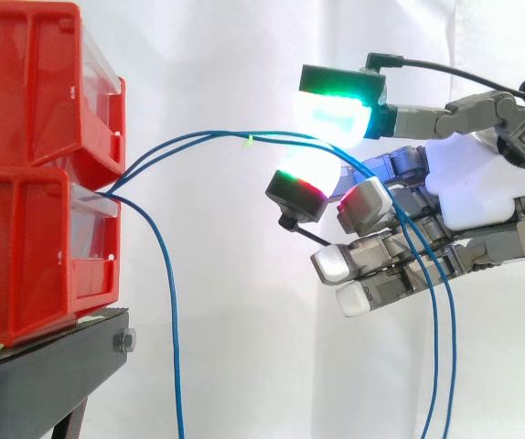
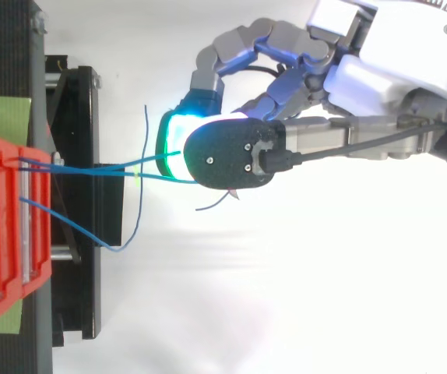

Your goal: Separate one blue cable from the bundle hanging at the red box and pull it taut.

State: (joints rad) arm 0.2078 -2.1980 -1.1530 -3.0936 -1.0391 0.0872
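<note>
Two thin blue cables (image 1: 208,135) (image 2: 114,167) leave the gap between the stacked red bins (image 1: 25,91) and arch up and right into my hand (image 1: 468,183) (image 2: 364,70). They run between a green-white glowing pad (image 1: 340,110) above and a red-green glowing pad (image 1: 304,178) below, then hang down in front of the curled lower fingers. They still bow upward a little between bin and hand. A small green mark (image 1: 250,140) sits on one of them. A third blue cable (image 1: 169,311) (image 2: 75,230) hangs free from the same gap, apart from the hand.
The red bins (image 2: 5,218) rest on a black stand (image 1: 43,375) (image 2: 79,117) at the left. A white curtain is behind, with open space between the bins and the hand.
</note>
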